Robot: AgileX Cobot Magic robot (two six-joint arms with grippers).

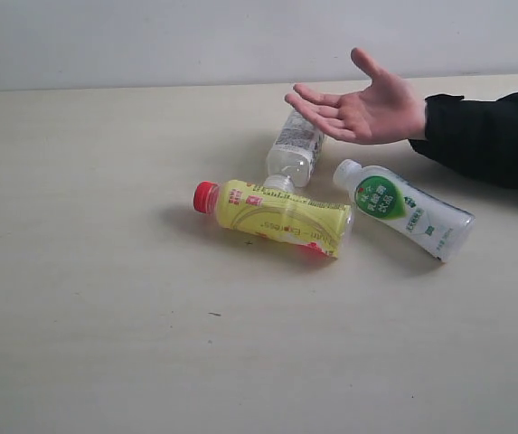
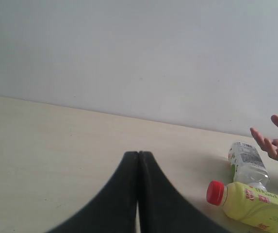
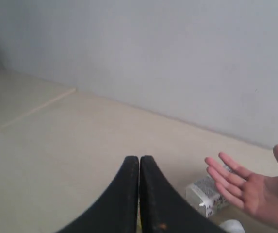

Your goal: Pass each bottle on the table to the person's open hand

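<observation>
Three plastic bottles lie on their sides on the pale beige tabletop [image 1: 78, 316], gathered between its middle and its far right corner. The yellow-labelled bottle with a red cap [image 1: 277, 217] is nearest the middle. Its long axis runs roughly along the far edge, with the cap towards the left edge and the base towards the right edge. The clear bottle with a white label and white cap [image 1: 296, 149] lies crosswise behind it: its cap points at the near edge and sits right against the yellow bottle's upper side, and its base points at the far edge. The white-and-green labelled bottle with a white cap [image 1: 412, 212] lies just to the right on a slant, cap towards the far left corner and base towards the near right corner, close to the yellow bottle's base. A bare open hand [image 1: 362, 108] in a black sleeve [image 1: 494, 136] reaches in from the right edge, palm up and fingers towards the left edge, over the clear bottle's base. A plain pale wall [image 1: 240, 36] rises behind the far edge. Neither arm shows in the exterior view. The left gripper [image 2: 138, 156] has its black fingers pressed together on nothing, with the yellow and clear bottles ahead and off to one side, well apart from it. The right gripper [image 3: 139, 159] is likewise pressed together and empty, with the hand and clear bottle ahead of it.
</observation>
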